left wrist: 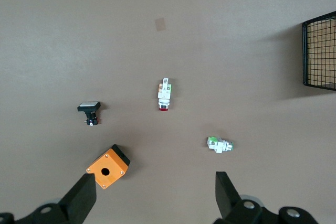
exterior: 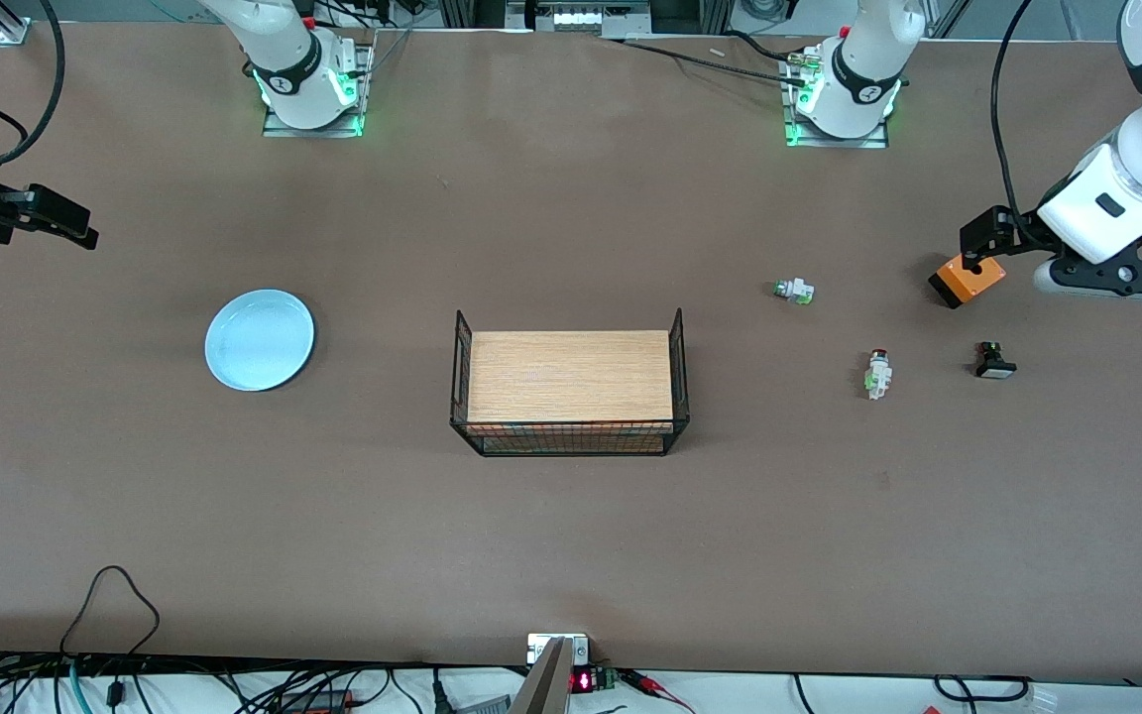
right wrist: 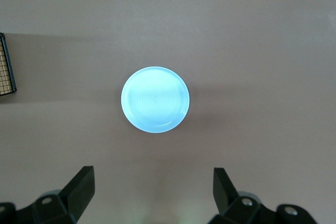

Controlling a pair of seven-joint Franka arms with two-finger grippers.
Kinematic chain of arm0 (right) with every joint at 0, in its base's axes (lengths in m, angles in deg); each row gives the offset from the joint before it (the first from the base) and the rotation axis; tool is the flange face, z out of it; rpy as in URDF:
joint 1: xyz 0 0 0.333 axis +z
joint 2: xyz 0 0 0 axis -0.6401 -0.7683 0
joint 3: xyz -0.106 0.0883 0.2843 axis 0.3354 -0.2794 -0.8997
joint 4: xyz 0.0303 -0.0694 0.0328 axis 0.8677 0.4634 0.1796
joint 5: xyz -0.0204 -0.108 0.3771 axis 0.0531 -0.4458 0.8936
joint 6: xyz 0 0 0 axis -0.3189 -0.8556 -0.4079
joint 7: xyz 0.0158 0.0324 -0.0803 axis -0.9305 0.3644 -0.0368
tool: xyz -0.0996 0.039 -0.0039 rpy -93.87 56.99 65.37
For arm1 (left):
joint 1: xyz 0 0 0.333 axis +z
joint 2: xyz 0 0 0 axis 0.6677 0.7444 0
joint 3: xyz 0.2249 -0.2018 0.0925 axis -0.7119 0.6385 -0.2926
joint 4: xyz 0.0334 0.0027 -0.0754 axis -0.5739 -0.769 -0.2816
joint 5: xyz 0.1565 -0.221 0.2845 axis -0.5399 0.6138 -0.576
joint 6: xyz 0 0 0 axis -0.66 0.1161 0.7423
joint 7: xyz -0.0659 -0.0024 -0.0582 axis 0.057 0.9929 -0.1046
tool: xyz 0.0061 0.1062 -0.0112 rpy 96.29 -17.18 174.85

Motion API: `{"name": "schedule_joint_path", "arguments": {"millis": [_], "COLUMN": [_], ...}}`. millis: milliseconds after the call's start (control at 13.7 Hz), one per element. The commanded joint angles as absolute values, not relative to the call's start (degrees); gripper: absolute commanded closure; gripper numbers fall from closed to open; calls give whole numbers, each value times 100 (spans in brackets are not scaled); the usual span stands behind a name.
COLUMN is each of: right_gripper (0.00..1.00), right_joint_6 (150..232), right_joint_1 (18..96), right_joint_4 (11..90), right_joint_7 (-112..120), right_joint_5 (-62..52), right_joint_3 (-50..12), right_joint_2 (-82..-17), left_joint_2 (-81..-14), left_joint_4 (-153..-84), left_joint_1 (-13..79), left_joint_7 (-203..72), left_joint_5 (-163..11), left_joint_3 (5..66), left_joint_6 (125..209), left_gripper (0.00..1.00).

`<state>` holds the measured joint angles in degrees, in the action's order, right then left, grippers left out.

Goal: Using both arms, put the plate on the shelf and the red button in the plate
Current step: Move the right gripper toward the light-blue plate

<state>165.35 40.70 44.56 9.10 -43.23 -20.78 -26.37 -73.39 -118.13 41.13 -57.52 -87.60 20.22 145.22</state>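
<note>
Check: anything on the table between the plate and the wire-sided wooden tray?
No. In the front view, the stretch from the plate to the tray is bare brown tabletop; the right wrist view shows the same gap empty.

White rounded arm shells, black pincer fingers (left wrist: 81, 198), green-lit bases on metal plates, trailing black cables.

Glossy plate (exterior: 260, 340); wood-floored black wire tray (exterior: 568, 436); matt brown table (exterior: 571, 535).

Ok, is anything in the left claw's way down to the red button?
Nothing visible. The left claw hangs open above bare table, with the red button lying apart from the orange box and the two other switches.
</note>
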Motion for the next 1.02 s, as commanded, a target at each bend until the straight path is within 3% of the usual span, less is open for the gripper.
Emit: {"name": "schedule_joint_path", "arguments": {"millis": [0,659,951], "right_gripper": [0,0,0], "right_joint_6": [16452,16486,17337], "right_joint_1": [4076,4190,4208], "right_joint_4": [4361,4344,4589], "right_joint_7": [825,904,948], "right_joint_5": [-4207,-4417,-4576], "right_joint_3": [-2069,-2077,-2060], "right_joint_2": [-2633,-3238,-3801], "left_joint_2": [-7378,-7378,-7378], "left_joint_4": [-11757,-11757,-11757], "left_joint_1": [4127,4127,4127], "left_joint_7": [-5609,-5609,-5609], "left_joint_5": [-8705,-8705,-8705], "left_joint_3": [2029,2029,2029], "left_joint_6": [14424,14415,14415], "left_gripper": [0,0,0]}}
